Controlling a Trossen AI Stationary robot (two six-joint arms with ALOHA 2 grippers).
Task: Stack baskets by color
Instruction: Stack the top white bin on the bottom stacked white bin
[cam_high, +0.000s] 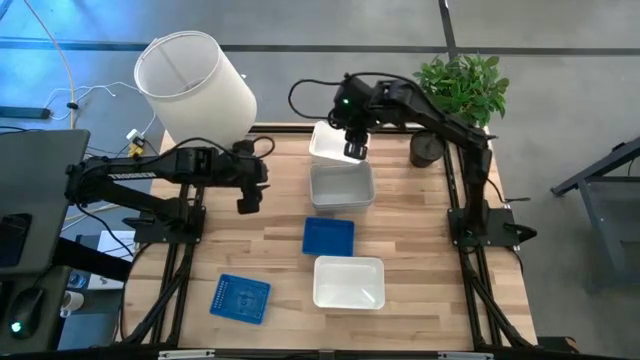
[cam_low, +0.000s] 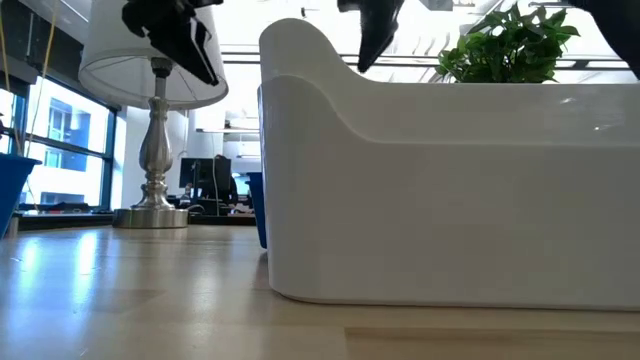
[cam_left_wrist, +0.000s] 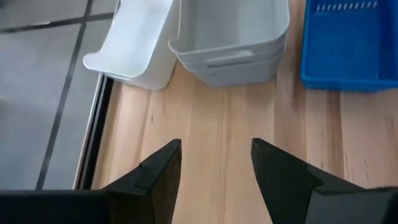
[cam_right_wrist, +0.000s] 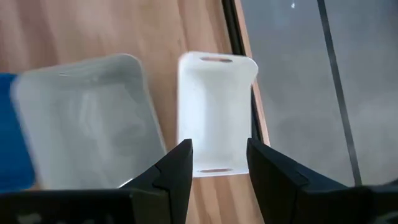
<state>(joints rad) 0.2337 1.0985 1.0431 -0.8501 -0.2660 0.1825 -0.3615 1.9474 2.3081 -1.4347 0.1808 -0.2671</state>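
Here, most of the low view is blocked by the near white basket (cam_low: 450, 190), so the baskets behind it are hidden. At the far edge, a small white basket (cam_high: 327, 141) is partly covered by the right gripper (cam_high: 354, 150), whose fingers are spread with nothing between them. Just nearer lies the clear-grey basket (cam_high: 341, 186), seen empty, long axis left-right. The left gripper (cam_high: 248, 203) is held released, left of it. Two blue baskets (cam_high: 328, 236) (cam_high: 241, 298) lie nearer.

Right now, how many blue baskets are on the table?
2: one blue basket at the table's middle, another blue basket near the front left corner. More could be nested inside, hidden.
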